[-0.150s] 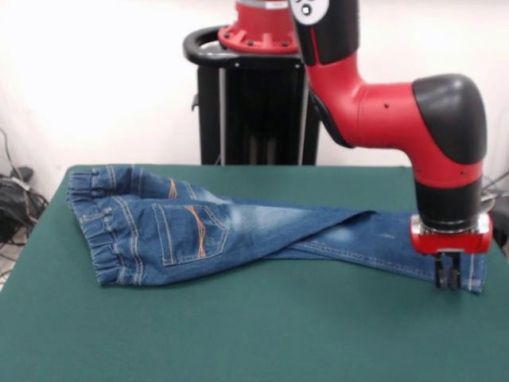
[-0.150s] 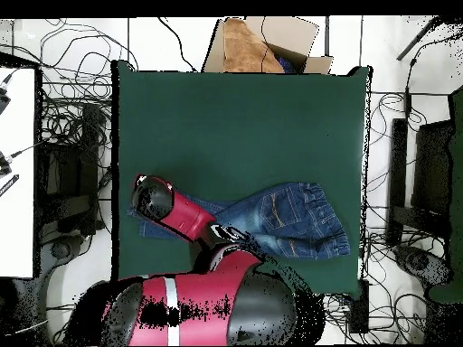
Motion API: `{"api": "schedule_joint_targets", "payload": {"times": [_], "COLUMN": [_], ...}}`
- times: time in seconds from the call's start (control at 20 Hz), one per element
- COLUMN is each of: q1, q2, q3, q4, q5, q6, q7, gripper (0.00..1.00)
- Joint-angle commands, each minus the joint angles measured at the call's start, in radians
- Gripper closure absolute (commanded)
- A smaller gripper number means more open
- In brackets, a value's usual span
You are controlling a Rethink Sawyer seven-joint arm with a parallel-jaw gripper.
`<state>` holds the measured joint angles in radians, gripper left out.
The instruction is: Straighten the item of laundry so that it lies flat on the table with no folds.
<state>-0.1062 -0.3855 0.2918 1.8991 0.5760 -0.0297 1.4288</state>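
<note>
I am pressing my tool down at the hem end of the small faded blue denim jeans, its tips drawn together, with no cloth pinched between them. The jeans are lying along the dark green felt counter, the gathered waistband at the opposite end from my tool.

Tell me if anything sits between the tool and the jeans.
Nothing visible does. The tool is already down on the leg end of the small blue denim jeans, which lie alone on the dark green felt table.
</note>
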Motion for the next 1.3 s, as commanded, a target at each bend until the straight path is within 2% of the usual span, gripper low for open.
{"api": "schedule_joint_targets", "payload": {"times": [0.05, 0.2, 0.4, 0.65, 0.7, 1.15, 1.3], "q1": [0.059, 0.045, 0.037, 0.063, 0.063, 0.088, 0.067], "q2": [0.159, 0.162, 0.16, 0.142, 0.142, 0.15, 0.15], "q3": [0.007, 0.018, 0.023, -0.02, -0.022, -0.059, -0.032], "q4": [-0.065, -0.06, -0.058, -0.087, -0.092, -0.133, -0.134], "q5": [0.079, 0.062, 0.054, 0.036, 0.028, 0.0, -0.024], "q6": [0.15, 0.104, 0.109, 0.238, 0.26, 0.32, 0.277], "q7": [0.246, 0.251, 0.244, 0.19, 0.189, 0.188, 0.163], "gripper": [1.0, 1.0, 1.0, 1.0, 0.0, 0.0, 0.0]}}
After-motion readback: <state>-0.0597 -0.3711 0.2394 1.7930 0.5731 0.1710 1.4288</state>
